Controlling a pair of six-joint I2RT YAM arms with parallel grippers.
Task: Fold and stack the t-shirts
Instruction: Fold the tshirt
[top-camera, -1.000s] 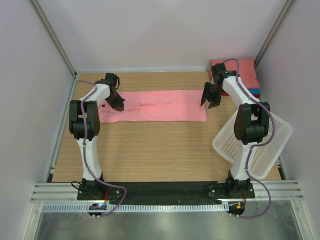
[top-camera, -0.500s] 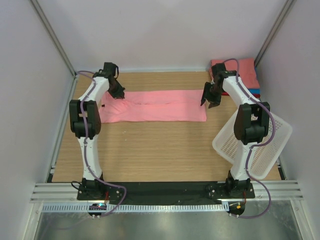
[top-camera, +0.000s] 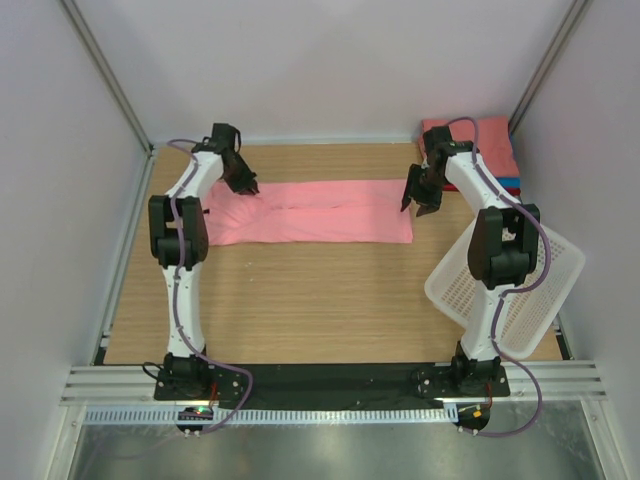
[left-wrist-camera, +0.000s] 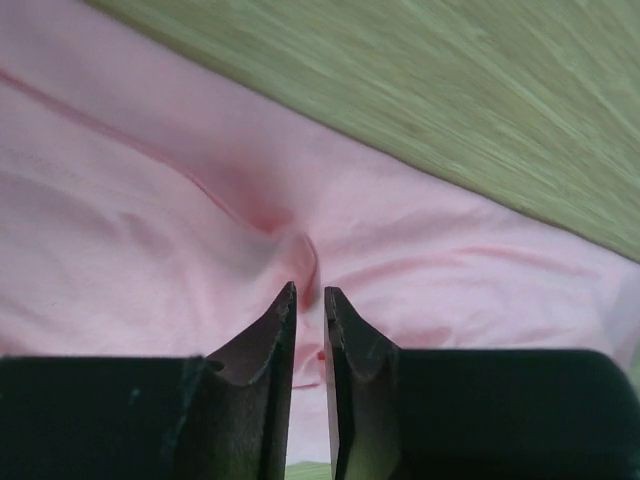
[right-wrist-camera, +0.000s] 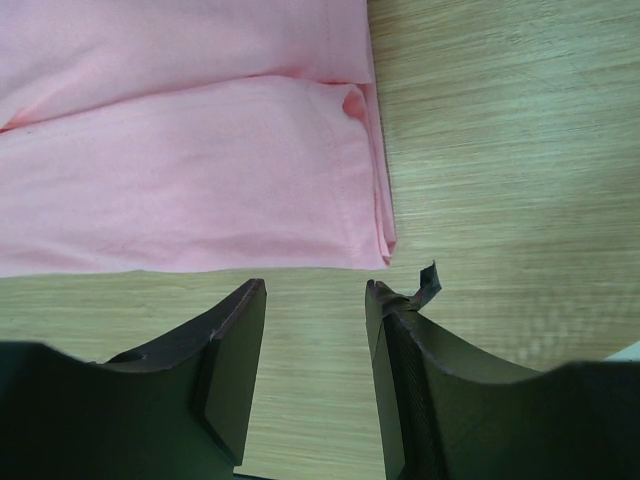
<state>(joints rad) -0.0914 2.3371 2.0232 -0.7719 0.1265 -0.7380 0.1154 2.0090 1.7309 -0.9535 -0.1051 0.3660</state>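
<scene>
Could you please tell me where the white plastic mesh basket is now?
Top view: the white mesh basket sits at the right edge of the table, beneath the right arm, nearer the bases than the folded t-shirt stack.

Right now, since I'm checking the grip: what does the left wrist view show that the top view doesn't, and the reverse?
Left wrist only: the left pincer nearly closed on a raised pleat of the shirt. Top only: the right pincer at the shirt's other end, the folded stack back right, the basket. Both: the pink shirt lying on the table.
</scene>
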